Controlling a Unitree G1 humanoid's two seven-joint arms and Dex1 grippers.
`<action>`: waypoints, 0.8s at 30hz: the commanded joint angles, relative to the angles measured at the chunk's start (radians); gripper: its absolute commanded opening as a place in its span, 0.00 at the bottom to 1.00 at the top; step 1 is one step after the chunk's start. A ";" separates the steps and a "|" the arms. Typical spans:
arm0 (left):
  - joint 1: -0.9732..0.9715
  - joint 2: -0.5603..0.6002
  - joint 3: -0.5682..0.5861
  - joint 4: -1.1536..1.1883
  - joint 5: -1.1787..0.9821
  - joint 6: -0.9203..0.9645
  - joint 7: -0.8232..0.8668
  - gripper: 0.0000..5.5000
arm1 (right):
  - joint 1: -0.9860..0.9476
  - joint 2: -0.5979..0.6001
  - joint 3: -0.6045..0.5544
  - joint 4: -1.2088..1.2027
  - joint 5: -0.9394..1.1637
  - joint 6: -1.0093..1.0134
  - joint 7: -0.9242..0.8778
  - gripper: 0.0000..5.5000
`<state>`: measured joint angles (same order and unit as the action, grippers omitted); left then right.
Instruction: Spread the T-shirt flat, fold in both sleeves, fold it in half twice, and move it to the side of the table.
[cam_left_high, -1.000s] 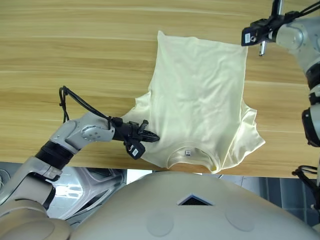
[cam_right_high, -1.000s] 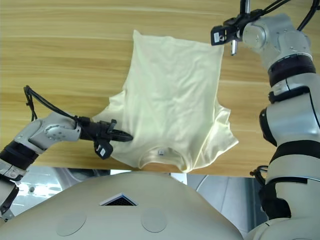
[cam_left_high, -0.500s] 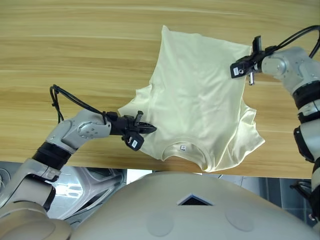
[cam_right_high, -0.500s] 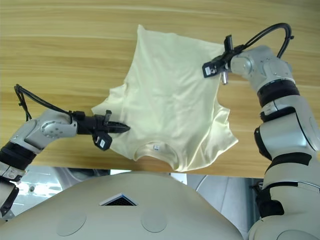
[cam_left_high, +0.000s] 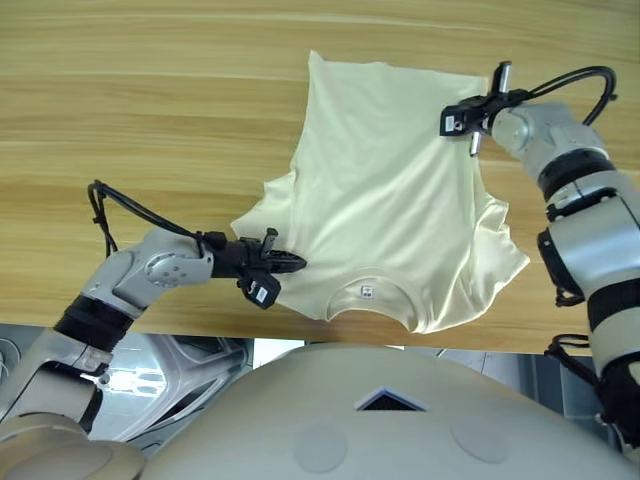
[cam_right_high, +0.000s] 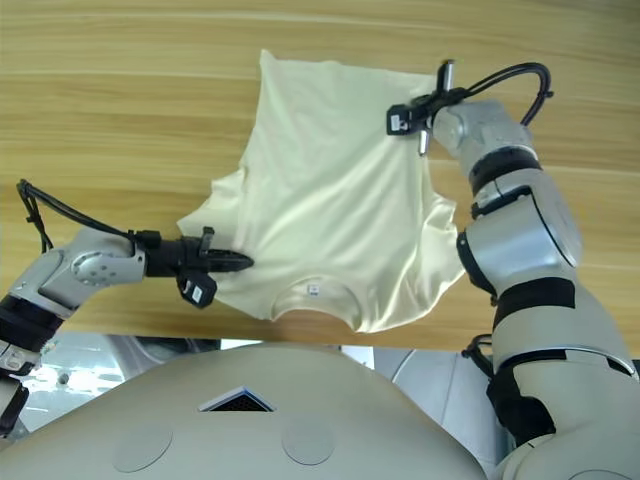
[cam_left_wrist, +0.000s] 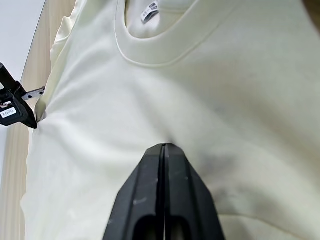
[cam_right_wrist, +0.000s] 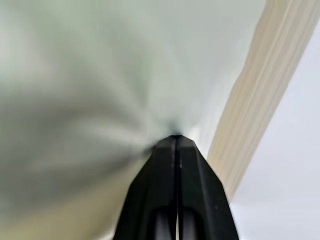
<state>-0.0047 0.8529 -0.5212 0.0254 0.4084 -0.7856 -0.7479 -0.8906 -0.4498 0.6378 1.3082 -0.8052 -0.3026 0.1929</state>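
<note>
A pale yellow T-shirt (cam_left_high: 390, 200) lies on the wooden table (cam_left_high: 150, 120), its collar (cam_left_high: 375, 305) at the near edge and its hem far from me. My left gripper (cam_left_high: 297, 264) is shut on the fabric at the shirt's left shoulder, shown pinched in the left wrist view (cam_left_wrist: 164, 148). My right gripper (cam_left_high: 460, 110) is shut on the shirt's right side near the far hem corner; the right wrist view shows cloth puckered at the fingertips (cam_right_wrist: 175, 137). The left sleeve (cam_left_high: 265, 205) is spread out, while the right sleeve (cam_left_high: 500, 255) lies bunched.
The table's near edge (cam_left_high: 180, 325) runs just below the left gripper, and the collar reaches it. Bare wood stretches to the left (cam_left_high: 120, 180) and beyond the hem (cam_left_high: 250, 30).
The right gripper has lowered the shirt's right side near the far hem corner and drawn it inward. The left gripper drifted slightly left, still holding the shoulder.
</note>
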 joint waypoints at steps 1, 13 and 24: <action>0.073 0.011 -0.045 0.051 0.106 0.041 -0.015 0.00 | -0.054 0.034 0.004 0.015 -0.004 -0.005 -0.044 0.00; 0.009 -0.015 0.041 0.020 -0.019 0.096 0.020 0.15 | -0.045 -0.007 -0.098 -0.069 0.119 -0.193 0.005 0.06; 0.181 0.311 0.608 0.122 -0.586 0.045 -0.120 0.44 | 0.226 -0.267 -0.342 -0.483 0.419 -0.262 0.291 0.39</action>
<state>0.1090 1.1086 0.0133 0.0581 -0.1927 -0.7280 -0.8371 -0.6903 -0.6834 0.3224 0.8718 -0.4101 -0.5848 0.4592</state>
